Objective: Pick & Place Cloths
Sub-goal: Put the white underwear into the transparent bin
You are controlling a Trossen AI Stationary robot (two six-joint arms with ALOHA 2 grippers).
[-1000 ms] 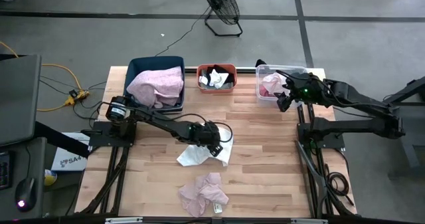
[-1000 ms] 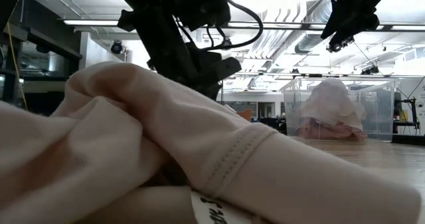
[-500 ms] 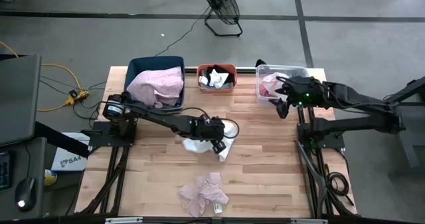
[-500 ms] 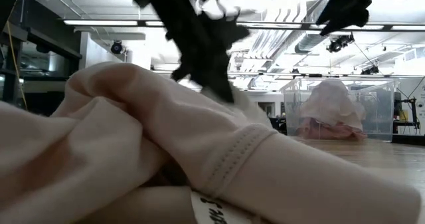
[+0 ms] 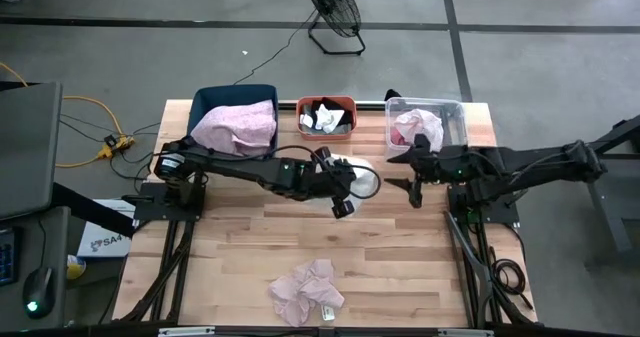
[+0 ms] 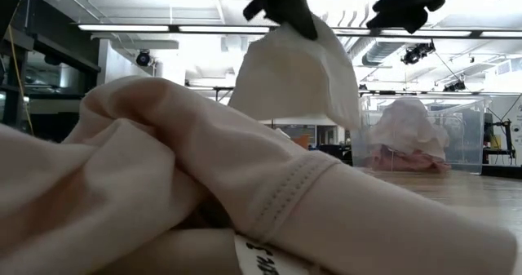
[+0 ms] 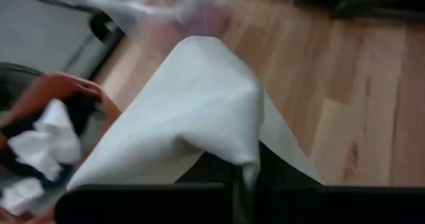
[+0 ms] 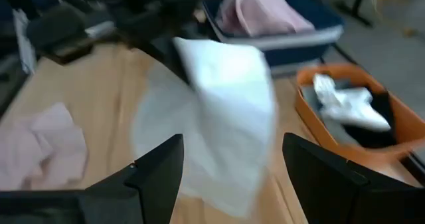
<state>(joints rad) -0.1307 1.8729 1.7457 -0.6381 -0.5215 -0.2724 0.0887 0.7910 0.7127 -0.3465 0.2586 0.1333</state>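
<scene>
My left gripper [image 5: 338,185] is shut on a white cloth [image 5: 358,175] and holds it up over the middle of the table. The cloth also shows in the low view [image 6: 298,79] and in the left wrist view [image 7: 192,111]. My right gripper [image 5: 412,173] is open, just right of the cloth and pointing at it; it touches nothing. In the right wrist view the cloth [image 8: 222,124] hangs ahead of the open fingers. A pink cloth [image 5: 308,292] lies crumpled on the table near its near edge. My left gripper pinches a bunched upper part of the white cloth [image 6: 295,32] between its two fingers. The cloth hangs slack below the gripper, clear of the table. In the left wrist view it drapes over the fingers [image 7: 199,194], so the exact spot of the hold is hidden.
At the far edge stand a blue bin [image 5: 212,102] heaped with pink cloth, an orange bin [image 5: 303,120] holding white and black cloths, and a clear bin [image 5: 452,117] with a pink cloth. The near pink cloth [image 6: 122,193] fills the front of the low view.
My left gripper has lifted the white cloth clear of the table and carried it up and toward the table's right and far side. My right gripper has left the clear bin and come toward the near edge and the table's middle, toward the cloth.
</scene>
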